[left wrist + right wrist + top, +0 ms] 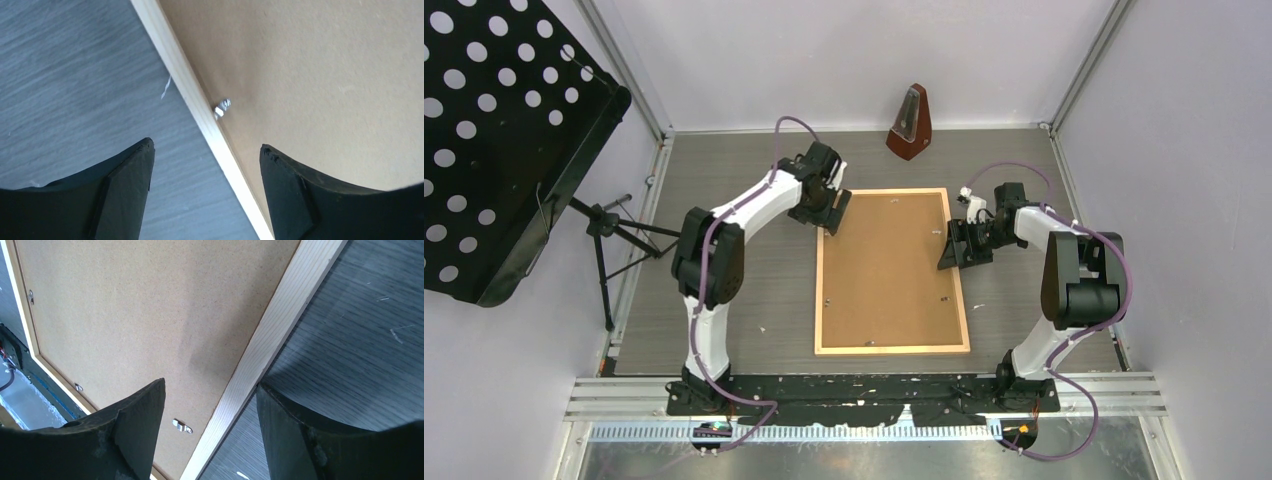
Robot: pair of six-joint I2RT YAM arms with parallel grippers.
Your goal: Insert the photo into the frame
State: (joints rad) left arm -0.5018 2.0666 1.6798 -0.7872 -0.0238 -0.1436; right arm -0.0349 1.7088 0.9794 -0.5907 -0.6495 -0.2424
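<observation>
The light wood frame [892,350] lies back up in the middle of the table, with the brown backing board [886,270] set in it. The photo is hidden. My left gripper [832,215] is open at the frame's far left corner. In the left wrist view its jaws [206,150] straddle the moulding [190,95] beside a small metal tab [222,106]. My right gripper [952,250] is open at the frame's right side. In the right wrist view it [210,387] straddles the moulding [280,325], one finger over the board [140,315] near a tab [182,426].
A brown metronome [910,122] stands at the back of the table. A black perforated music stand [494,150] on a tripod [609,230] stands at the table's left edge. White walls close in the back and both sides.
</observation>
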